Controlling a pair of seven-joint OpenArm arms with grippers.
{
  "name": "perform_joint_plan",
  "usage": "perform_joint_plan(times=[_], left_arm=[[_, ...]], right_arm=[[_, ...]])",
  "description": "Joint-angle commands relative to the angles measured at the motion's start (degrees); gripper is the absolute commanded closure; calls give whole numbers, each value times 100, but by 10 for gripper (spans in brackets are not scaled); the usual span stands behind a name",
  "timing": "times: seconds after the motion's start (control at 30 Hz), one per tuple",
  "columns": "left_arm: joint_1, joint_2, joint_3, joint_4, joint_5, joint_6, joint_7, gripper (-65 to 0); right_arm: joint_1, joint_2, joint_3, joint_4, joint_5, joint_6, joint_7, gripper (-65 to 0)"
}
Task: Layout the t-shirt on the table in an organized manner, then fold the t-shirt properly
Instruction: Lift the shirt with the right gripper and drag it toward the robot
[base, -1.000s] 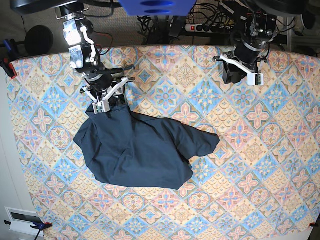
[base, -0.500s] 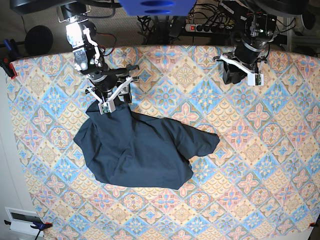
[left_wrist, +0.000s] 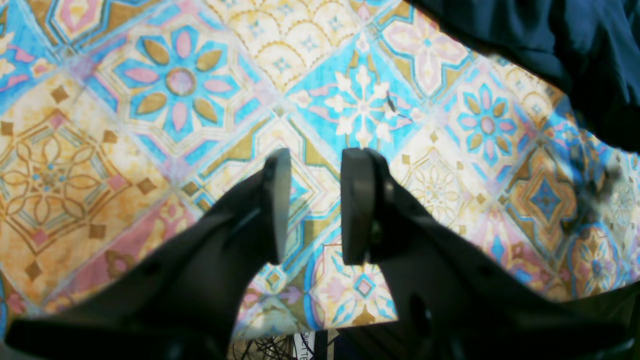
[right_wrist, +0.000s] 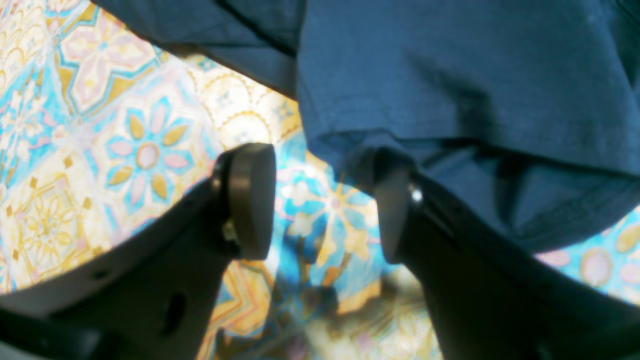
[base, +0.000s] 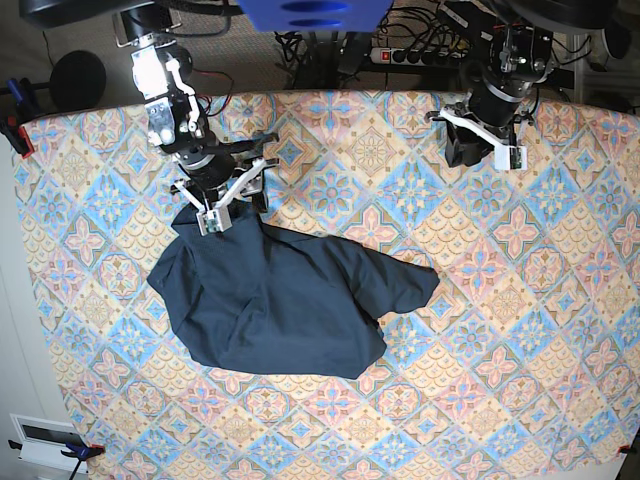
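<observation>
Navy shirt count: one t-shirt (base: 275, 295), crumpled in a rough heap, not laid flat
Shirt place: on the table (base: 520, 300), in its left-centre part in the base view, one sleeve-like flap reaching toward the middle
Shirt in the wrist views: a hemmed fold (right_wrist: 450, 100) fills the top of the right wrist view; a dark edge (left_wrist: 575, 45) shows in the top right corner of the left wrist view
Table count: one, covered by a cloth of blue, pink and cream diamond tiles
Arms: two
Right gripper (right_wrist: 320, 200): jaws spread wide, nothing between them but the shirt's edge and patterned cloth; one finger (right_wrist: 395, 200) sits right at the shirt's hem, whether it touches I cannot tell
Right gripper in the base view: at the shirt's top edge (base: 222, 200)
Left gripper (left_wrist: 312, 205): jaws apart with a narrow gap, holding nothing, over bare cloth
Left gripper in the base view: near the table's far edge (base: 485, 135), well apart from the shirt
Beyond the table: one power strip (base: 405, 55) among cables
</observation>
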Motion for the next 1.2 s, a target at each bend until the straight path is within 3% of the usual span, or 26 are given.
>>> perform_joint_plan(times=[0.0,0.53,0.63,0.77,0.9,1.17], left_arm=[[26,-40,-13,96,-26,-23,-122,-169],[26,-40,-13,88,-26,-23,-122,-169],[17,-40,-13,88,-26,-23,-122,-169],[-18,-40,-31,88,-8,-23,-122,-169],[-256,-58,-48,70,18,-23,-122,-169],[-730,-181,-189,8,36,-23,-122,-169]], right_arm=[[228,29,18,90,42,5,206,-314],[325,20,18,-508,42,5,223,-304],[325,20,27,-508,42,14,232,-226],[325,20,80,-367,42,32,338,0],[246,20,282,459,60,32,610,0],[-1548,55,1583,1488,78,40,672,0]])
